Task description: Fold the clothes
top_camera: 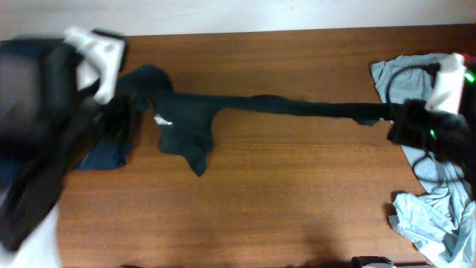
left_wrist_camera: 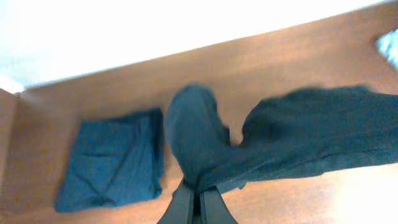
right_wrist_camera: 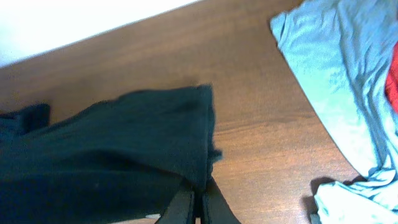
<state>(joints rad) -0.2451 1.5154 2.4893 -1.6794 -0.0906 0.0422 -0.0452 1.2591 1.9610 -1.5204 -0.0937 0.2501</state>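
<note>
The black T-shirt (top_camera: 245, 108) is stretched in a long band across the table, with a small white logo (top_camera: 161, 120) showing near its left end. My left gripper (top_camera: 123, 112) is shut on its left end, seen as a bunched fold (left_wrist_camera: 199, 134) above the closed fingers (left_wrist_camera: 200, 198). My right gripper (top_camera: 394, 119) is shut on the right end, where a dark cloth edge (right_wrist_camera: 143, 137) runs into the closed fingers (right_wrist_camera: 198, 198). The shirt hangs slack in the left-middle.
A folded dark-navy garment (top_camera: 104, 155) lies at the left, also in the left wrist view (left_wrist_camera: 112, 158). Light-blue clothes (top_camera: 431, 201) lie heaped at the right edge (right_wrist_camera: 329, 68), with a bit of red cloth (right_wrist_camera: 392, 81). Bare wooden table (top_camera: 282, 193) lies between.
</note>
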